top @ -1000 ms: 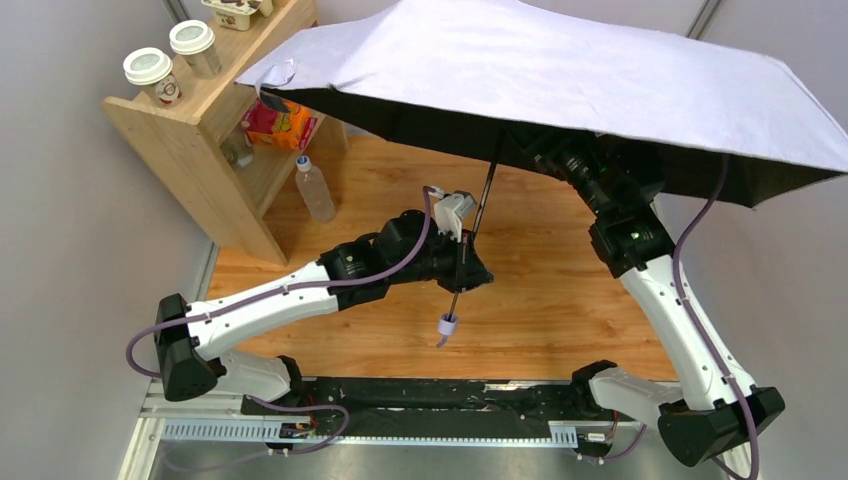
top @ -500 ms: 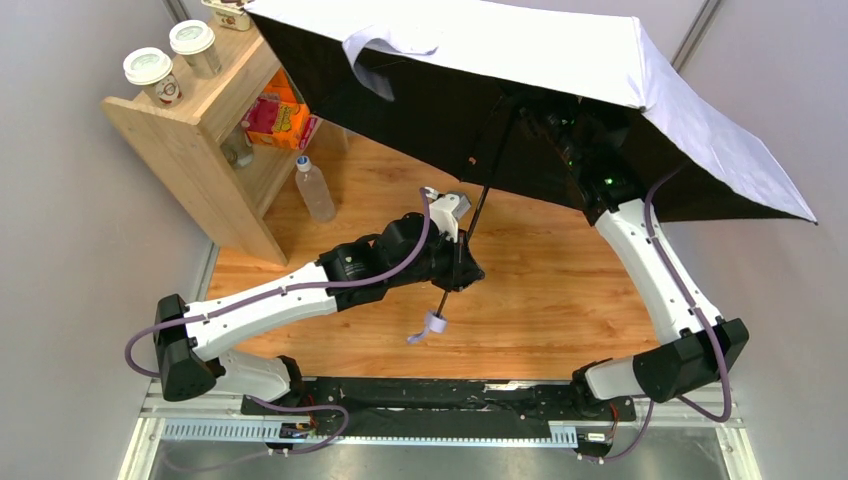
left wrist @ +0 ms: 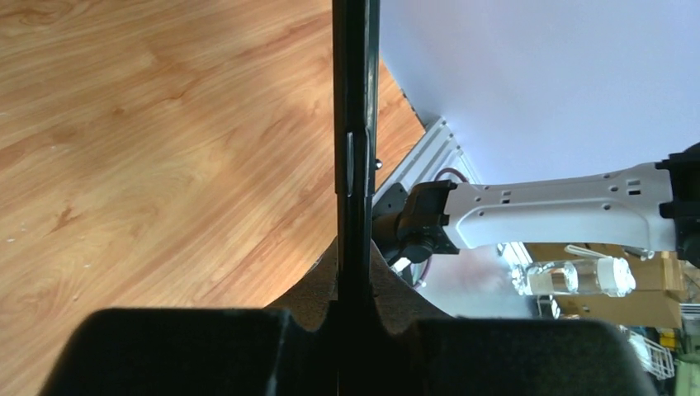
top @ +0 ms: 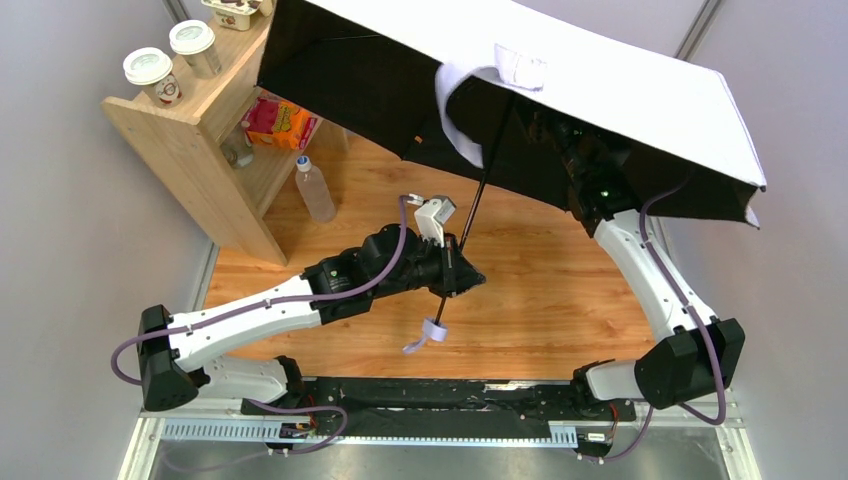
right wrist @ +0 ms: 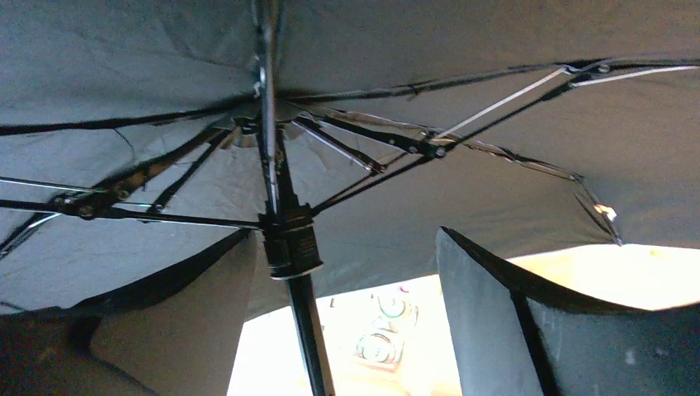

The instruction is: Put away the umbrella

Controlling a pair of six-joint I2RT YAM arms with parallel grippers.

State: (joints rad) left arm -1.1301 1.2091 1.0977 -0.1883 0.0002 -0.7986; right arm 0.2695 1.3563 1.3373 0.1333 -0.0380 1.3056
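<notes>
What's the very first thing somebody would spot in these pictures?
The big umbrella, white on top and black underneath, spread out and tilted over the far side of the wooden table. Next comes the left gripper, pinching the umbrella's thin dark shaft near the middle of the table.

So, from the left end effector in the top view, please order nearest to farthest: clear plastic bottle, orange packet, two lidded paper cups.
From the left end effector:
1. clear plastic bottle, beside the wooden shelf.
2. orange packet, inside that shelf.
3. two lidded paper cups, on its top, far left.
</notes>
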